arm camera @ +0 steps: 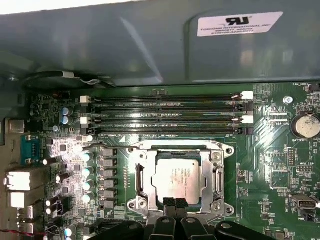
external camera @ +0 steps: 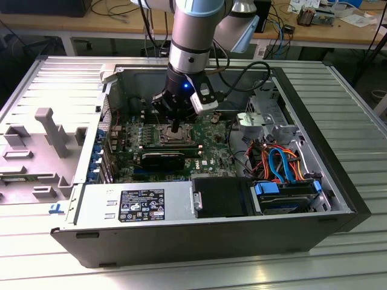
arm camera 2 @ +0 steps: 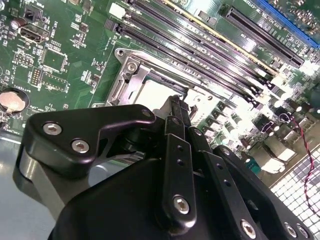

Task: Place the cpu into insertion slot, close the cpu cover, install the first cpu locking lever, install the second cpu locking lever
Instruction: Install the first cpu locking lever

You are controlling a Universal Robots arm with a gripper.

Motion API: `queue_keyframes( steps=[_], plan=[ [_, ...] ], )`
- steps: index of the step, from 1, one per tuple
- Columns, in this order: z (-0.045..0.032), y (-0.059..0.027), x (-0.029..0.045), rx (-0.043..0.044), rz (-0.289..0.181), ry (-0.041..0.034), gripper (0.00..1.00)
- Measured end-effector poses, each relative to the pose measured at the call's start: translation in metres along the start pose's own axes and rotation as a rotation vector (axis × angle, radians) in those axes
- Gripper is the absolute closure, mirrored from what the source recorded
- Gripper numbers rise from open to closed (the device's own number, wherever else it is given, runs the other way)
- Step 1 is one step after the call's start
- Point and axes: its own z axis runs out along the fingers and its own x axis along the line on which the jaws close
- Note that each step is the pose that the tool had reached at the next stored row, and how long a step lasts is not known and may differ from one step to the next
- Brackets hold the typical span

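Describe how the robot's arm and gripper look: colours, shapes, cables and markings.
The arm is a thick silver-grey tube with a pale blue joint cap. A black wrist section carries a small blue light and a white block. Black cables loop beside it. The gripper is matte black, built of flat linked bars fastened with silver screws, narrowing to slim fingers.

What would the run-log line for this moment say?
gripper: shut, at socket edge | cpu: seated in insertion slot | cpu cover: down
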Motion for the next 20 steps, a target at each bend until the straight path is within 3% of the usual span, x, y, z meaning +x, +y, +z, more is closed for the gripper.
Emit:
queue_keyframes(
  steps=[9,10,11,16,20],
  plan=[
    [0.0001,0.0000,0.0000,0.0030,-0.024,-0.0008,0.89],
    [0.0003,0.0001,0.0000,0.0033,-0.023,-0.0165,0.89],
    [0.0006,0.0001,0.0000,0.0036,-0.023,-0.0380,0.89],
    [0.0013,0.0001,-0.0002,0.0042,-0.021,-0.0890,0.89],
    [0.0018,0.0001,-0.0003,0.0047,-0.021,-0.1123,0.89]
  ],
)
